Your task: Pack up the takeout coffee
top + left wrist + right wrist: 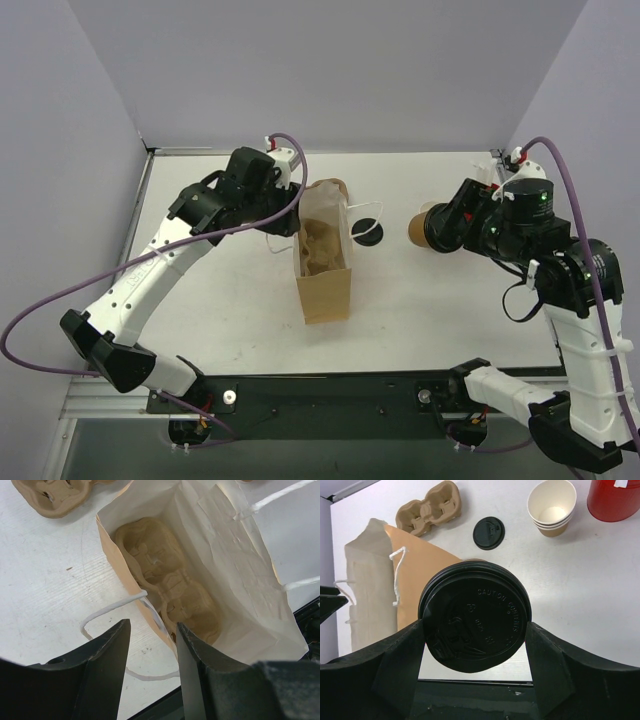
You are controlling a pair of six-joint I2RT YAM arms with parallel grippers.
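Note:
The takeout coffee [475, 620], a brown paper cup [421, 229] with a black lid, is held off the table with its lid facing the wrist camera. My right gripper [475, 628] is shut on its sides, to the right of the bag. The brown paper bag [325, 265] stands open mid-table. A moulded cardboard cup carrier [167, 582] lies inside it. My left gripper [152, 626] is open at the bag's mouth. The bag's left wall [131, 582] runs between its fingers, close to the right finger [200, 672].
A loose black lid [367, 232] lies between bag and cup. A second cardboard carrier [427, 507], a stack of pale cream cups [551, 506] and a red cup [615, 497] stand further back. The bag's white string handles [107, 612] stick out from its mouth.

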